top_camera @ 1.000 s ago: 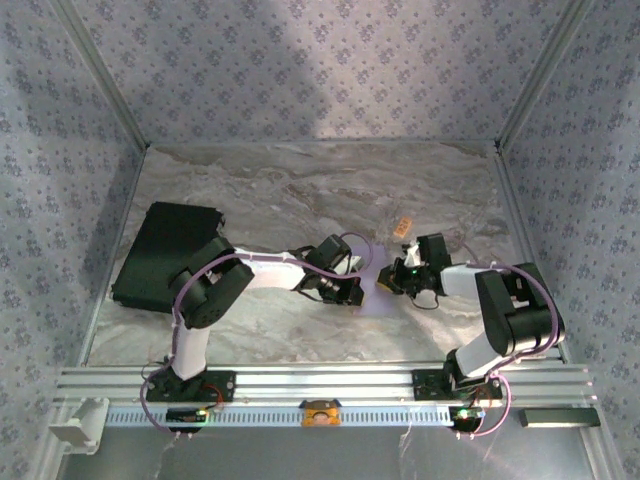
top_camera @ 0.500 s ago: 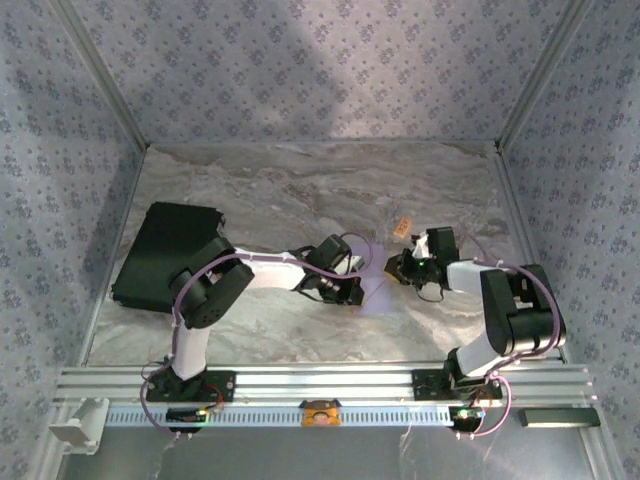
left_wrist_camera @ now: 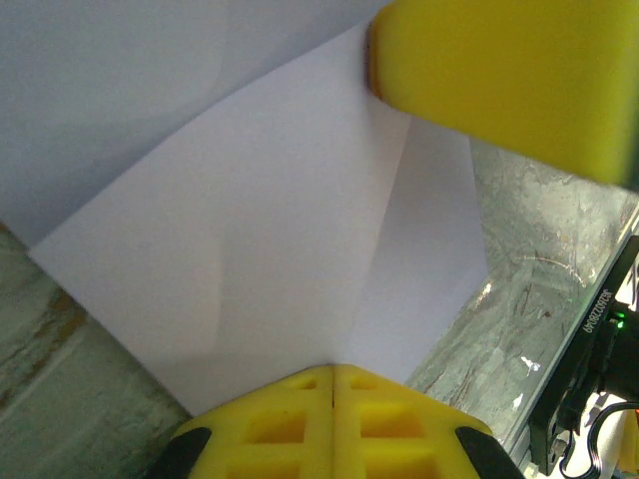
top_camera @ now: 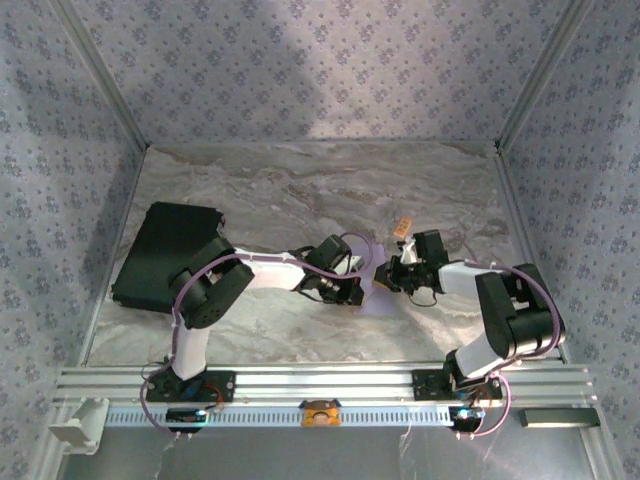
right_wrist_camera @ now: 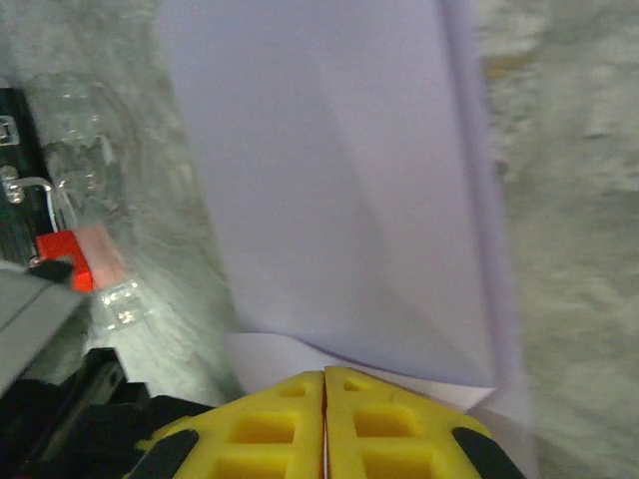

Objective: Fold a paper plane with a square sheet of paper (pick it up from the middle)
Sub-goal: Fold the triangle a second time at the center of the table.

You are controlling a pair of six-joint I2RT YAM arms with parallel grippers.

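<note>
Paper (top_camera: pixel 378 300), pale purple, down on the grey desk (top_camera: pixel 300 190) between the two claws, near the middle front. Has some folds in it: slanted creases and one flap laid over another, seen from the left wrist. Looks partly folded, not a plane yet. No slim pointed dart shape so far. Left claw (left_wrist_camera: pixel 332 371) shut tight, tips right at a paper corner; cannot tell if pinching or just pressing. Right claw (right_wrist_camera: pixel 324 375) open a crack, tips at the near edge of the paper, maybe pressing a fold flat. Left to do, at a guess: more folds to make the nose and the wings, then the lift from the middle. Small tan block (top_camera: pixel 403 226) just behind the right claw, black pad (top_camera: pixel 165 250) far off to the left, both out of the way
</note>
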